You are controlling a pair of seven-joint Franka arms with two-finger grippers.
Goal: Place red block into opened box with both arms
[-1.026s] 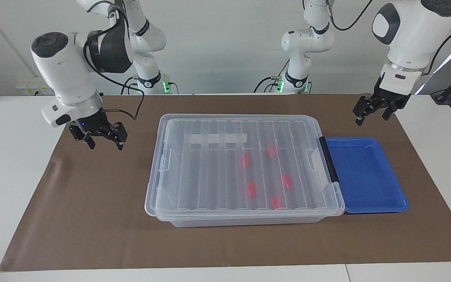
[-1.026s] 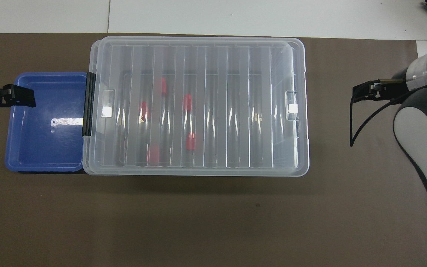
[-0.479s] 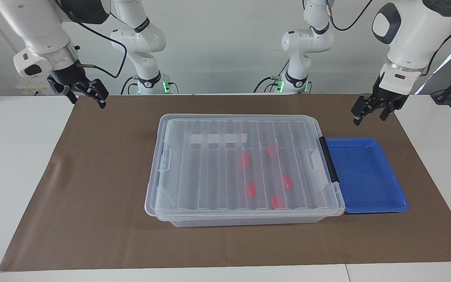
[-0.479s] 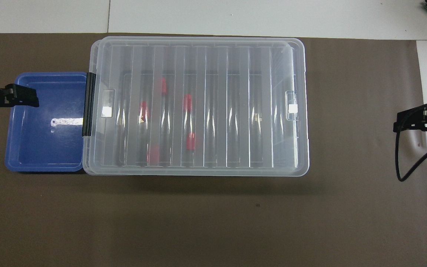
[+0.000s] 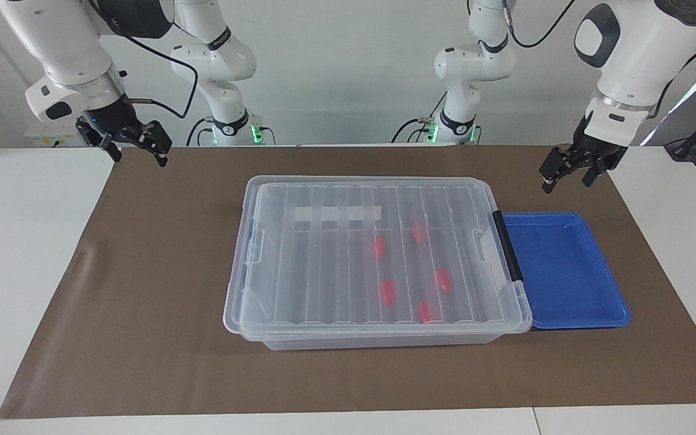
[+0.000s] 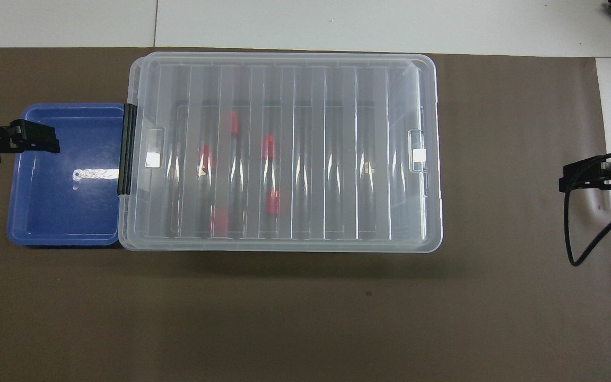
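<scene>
Facing view shows five small red plastic blocks [image 5: 387, 292] inside the lidded clear plastic box [image 5: 378, 260]; left gripper [image 5: 567, 171] and right gripper [image 5: 133, 147] hover released, holding nothing

Clear glossy ribbed plastic box [image 5: 378, 260], shiny blue plastic tray [image 5: 565, 272], matt brown paper mat [image 5: 142, 302]

The box [image 6: 282, 151] sits mid-mat with its ribbed clear lid [image 6: 305, 106] on — five red blocks [image 6: 268, 146] show through it, all toward the left arm's end. A blue tray [image 6: 45, 212] lies just beside its black clip handle [image 6: 127, 149]. The left gripper [image 6: 34, 139] hangs over the tray's edge; the right gripper [image 6: 581, 178] is over the brown mat [image 6: 305, 318].
</scene>
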